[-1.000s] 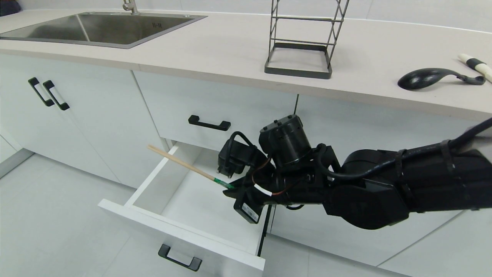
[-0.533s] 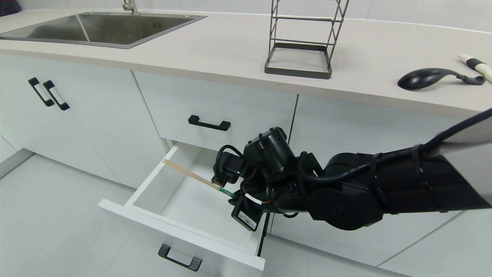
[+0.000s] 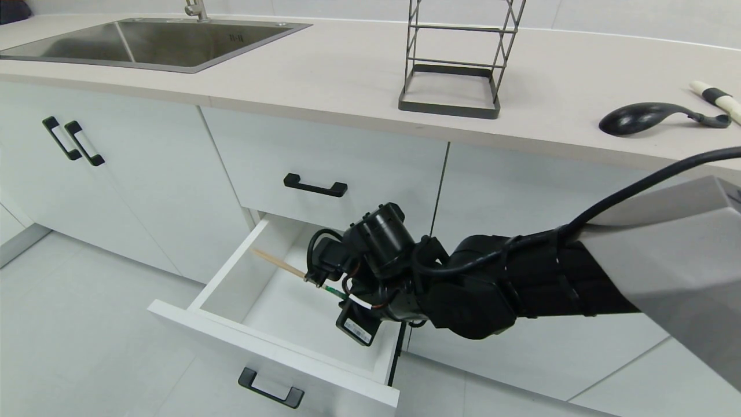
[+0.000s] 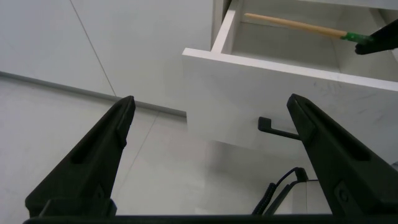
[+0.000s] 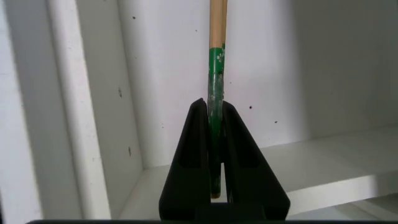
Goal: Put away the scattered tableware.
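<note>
Holds the right arm (image 3: 521, 284) stretched low and forward from the right side, wrist (image 3: 385, 237) tilted downward. Pinches with the right gripper (image 3: 343, 294), fingers (image 5: 198, 143) pressed together on the green ends of a pair of chopsticks, with the bare wooden shafts sticking straight out beyond them. Carries the left gripper (image 4: 211, 102) low, aimed forward and downward, both dark fingers spread wide apart with open space between them.

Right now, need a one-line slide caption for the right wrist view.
Right pincer shut on the green ends of two wooden chopsticks, poised over the open white drawer.
</note>
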You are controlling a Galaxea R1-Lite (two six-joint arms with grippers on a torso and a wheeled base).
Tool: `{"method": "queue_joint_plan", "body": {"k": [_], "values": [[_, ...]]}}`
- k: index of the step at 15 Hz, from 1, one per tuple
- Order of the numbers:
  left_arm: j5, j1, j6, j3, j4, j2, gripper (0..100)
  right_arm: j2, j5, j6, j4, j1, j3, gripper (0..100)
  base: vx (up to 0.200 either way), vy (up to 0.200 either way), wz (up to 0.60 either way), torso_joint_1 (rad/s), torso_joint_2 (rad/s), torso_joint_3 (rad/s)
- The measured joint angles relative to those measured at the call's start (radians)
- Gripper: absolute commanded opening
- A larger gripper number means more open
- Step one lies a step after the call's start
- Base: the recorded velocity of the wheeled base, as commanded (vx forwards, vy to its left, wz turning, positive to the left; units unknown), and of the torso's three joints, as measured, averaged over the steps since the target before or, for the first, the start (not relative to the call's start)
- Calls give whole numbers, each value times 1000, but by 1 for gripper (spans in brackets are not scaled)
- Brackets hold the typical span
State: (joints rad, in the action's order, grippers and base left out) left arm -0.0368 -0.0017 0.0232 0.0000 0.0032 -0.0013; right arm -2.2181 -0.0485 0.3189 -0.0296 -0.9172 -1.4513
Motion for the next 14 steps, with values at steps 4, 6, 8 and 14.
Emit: {"method": "queue_joint_plan", "body": {"k": [4,6,8,14], "values": [[0,0,0,0,0,0,100,-45,-31,-4,-30,1,-51,0,0,0,0,0,0,0],[0,0,0,0,0,0,100,-70,-33,-5,-35,0,-81,0,0,0,0,0,0,0],[0,0,0,0,0,0,100,-95,-33,-5,-40,0,-106,0,0,0,0,0,0,0],[0,0,0,0,0,0,100,-146,-47,-5,-53,-6,-126,0,0,0,0,0,0,0]]}}
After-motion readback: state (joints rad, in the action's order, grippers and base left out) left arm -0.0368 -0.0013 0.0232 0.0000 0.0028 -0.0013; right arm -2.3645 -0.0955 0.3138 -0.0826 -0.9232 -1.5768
